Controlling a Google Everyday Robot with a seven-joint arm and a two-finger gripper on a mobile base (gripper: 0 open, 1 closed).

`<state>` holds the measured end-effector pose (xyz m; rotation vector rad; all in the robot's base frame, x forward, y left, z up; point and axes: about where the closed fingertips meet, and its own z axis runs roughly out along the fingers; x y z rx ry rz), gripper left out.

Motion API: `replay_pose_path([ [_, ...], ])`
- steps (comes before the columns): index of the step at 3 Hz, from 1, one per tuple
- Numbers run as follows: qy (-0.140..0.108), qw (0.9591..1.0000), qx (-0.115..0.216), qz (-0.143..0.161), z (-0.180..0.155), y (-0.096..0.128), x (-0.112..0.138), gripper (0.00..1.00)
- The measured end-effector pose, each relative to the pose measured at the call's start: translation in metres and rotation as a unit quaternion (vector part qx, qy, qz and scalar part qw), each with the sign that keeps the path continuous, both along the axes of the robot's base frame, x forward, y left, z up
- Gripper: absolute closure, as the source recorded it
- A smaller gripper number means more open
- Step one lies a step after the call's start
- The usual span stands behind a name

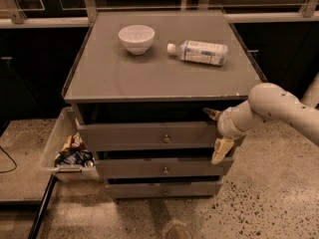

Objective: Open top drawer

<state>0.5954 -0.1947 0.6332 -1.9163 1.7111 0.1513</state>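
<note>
Speckled floor [259,203], grey cabinet [149,78] centre; bowl [136,38], bottle [199,52] toward 12 o'clock. top drawer [134,136] under cabinet lip, knob [166,139] untouched. gripper [217,132] at drawer's 3 o'clock, fingers [222,151] apart (one above, one below front), likely straddling panel end to pull.

A: Arm [286,114] was a cream-white shell, a smooth round tube. It swelled to a bulbous joint, then narrowed to a ringed wrist.

B: And the second pale segment?

A: It was the same cream colour and showed at the right edge of the view, behind the first.

B: Gripper?

A: Gripper [211,136] sat at the right end of the top drawer [144,136]. Its two fingers [222,148] were tan-yellow, flat and tapering, darker than the arm, and set wide apart, one above the other.
</note>
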Motion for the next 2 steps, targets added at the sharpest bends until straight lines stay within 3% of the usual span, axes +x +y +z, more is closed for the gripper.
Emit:
replay_pose_path([
  [2, 0.0, 1.0, 0.0, 0.0, -0.0001, 0.0001, 0.0, 0.42],
])
